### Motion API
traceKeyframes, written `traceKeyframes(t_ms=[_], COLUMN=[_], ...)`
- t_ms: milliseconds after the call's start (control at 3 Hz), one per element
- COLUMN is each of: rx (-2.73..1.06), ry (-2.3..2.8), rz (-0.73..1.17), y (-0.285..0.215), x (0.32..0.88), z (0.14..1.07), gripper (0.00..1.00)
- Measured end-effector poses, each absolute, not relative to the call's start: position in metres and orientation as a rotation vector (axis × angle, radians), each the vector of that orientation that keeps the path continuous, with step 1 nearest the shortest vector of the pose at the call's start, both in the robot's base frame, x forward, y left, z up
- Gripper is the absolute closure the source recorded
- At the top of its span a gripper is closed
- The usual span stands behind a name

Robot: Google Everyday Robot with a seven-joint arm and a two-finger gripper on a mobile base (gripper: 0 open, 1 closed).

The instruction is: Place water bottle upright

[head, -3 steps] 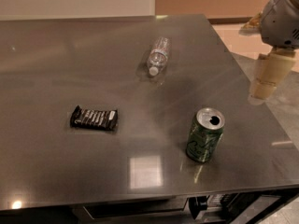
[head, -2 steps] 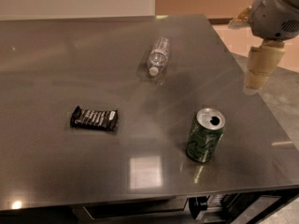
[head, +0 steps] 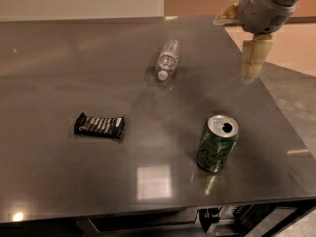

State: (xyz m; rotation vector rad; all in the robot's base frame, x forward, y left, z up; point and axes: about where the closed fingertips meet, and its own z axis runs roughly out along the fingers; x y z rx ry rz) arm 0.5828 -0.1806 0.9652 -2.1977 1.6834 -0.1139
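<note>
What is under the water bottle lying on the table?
Only the grey table shows beneath the water bottle; the strip it rests on is hidden. The gripper hangs apart, near the table's edge.

The arm [head: 269,6] is cut off by the top edge, its gripper [head: 252,68] above the table [head: 49,181] at far right; lettering on the water bottle [head: 168,59] seems too blurred to read.

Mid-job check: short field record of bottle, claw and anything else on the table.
water bottle: on its side, cap toward camera, far middle of table
claw: above table's right edge, right of bottle, not touching it
green can: upright, opened, near right
snack bar: flat, near left
task: bottle not yet upright
</note>
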Motion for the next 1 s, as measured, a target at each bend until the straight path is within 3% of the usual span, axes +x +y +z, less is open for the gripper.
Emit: traceKeyframes(t_ms=[1000], rx=[-2.53], ry=[1.143], rz=[-0.213], y=[-0.123], x=[0.659], z=[0.925], gripper=[0.0])
